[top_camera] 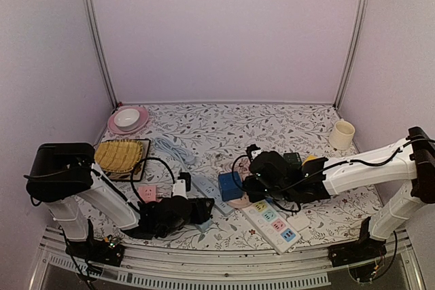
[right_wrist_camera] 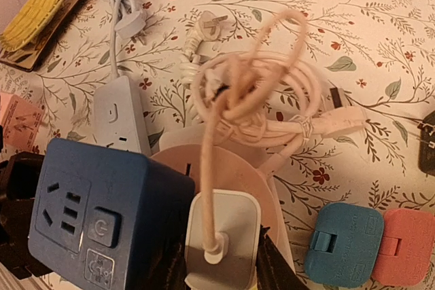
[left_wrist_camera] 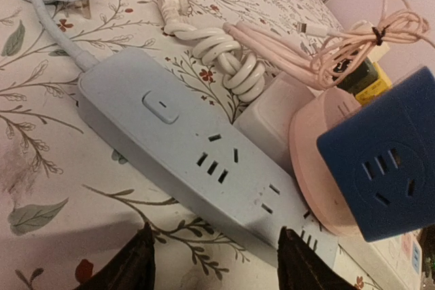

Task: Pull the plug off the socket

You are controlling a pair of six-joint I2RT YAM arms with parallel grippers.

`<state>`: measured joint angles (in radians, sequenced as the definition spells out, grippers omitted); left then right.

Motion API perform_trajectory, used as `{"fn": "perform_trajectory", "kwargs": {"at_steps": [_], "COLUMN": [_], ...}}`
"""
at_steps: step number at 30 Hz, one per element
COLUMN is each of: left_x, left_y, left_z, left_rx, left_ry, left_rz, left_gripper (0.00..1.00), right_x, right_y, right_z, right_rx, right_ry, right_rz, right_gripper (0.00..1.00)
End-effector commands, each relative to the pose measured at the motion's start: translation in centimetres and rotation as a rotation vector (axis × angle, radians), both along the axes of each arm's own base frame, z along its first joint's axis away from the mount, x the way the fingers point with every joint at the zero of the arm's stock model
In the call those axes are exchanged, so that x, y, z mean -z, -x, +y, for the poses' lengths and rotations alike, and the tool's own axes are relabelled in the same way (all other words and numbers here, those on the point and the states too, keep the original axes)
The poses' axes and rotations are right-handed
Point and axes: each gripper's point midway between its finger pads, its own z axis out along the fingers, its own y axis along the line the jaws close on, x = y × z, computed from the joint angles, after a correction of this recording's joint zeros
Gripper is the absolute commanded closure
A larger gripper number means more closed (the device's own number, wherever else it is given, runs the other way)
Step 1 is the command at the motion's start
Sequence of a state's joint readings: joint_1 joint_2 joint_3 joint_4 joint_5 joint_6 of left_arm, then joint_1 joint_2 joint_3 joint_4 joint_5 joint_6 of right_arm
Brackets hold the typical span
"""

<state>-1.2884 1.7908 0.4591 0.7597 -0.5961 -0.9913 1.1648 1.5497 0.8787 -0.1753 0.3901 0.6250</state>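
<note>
You are seeing a plug [right_wrist_camera: 221,232] sitting on a round base [right_wrist_camera: 241,168], with a cube socket [right_wrist_camera: 102,215] touching its left side. A power strip [top_camera: 202,190] is lying just left of those; a second strip [top_camera: 274,225] is lying nearer, rightward. A cup [top_camera: 342,134] is standing far right.

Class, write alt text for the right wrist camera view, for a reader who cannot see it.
The right gripper grips a white plug seated on a round pink socket, with its tangled pale cable piled behind. A blue cube socket sits at the frame's left and a pale blue power strip lies beyond, all on a floral tablecloth.
</note>
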Motion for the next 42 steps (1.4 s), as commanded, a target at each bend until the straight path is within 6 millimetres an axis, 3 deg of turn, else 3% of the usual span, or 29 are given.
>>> {"fn": "perform_trajectory", "kwargs": {"at_steps": [1,7,22,33,38,42], "left_x": [0.4,0.3,-2.2,-6.3,-9.3,-10.0], "left_y": [0.6,0.6,2.0,3.5,3.6,4.5], "left_z": [-0.2,-0.4,-0.7,-3.2,-3.2,-3.7], "left_rx": [0.026,0.028,0.094,0.209,0.235,0.300], "left_ry": [-0.044,-0.044,0.021,0.001,-0.012,-0.044], "left_rz": [-0.013,-0.017,-0.124,-0.371,-0.572,-0.680], "left_gripper": [0.38,0.38,0.38,0.21,0.17,0.08], "right_x": [0.9,0.3,0.9,0.5,-0.3,-0.6], "right_y": [0.7,1.0,1.3,1.7,2.1,2.5], "right_z": [-1.1,-1.9,0.6,0.0,-0.2,0.0], "right_rx": [-0.021,-0.064,-0.148,-0.185,-0.217,-0.255], "right_ry": [0.062,0.084,0.083,0.093,0.081,0.071], "right_rz": [0.015,-0.021,0.009,-0.007,-0.022,-0.025], "right_gripper": [0.79,0.88,0.94,0.94,0.94,0.94]}}
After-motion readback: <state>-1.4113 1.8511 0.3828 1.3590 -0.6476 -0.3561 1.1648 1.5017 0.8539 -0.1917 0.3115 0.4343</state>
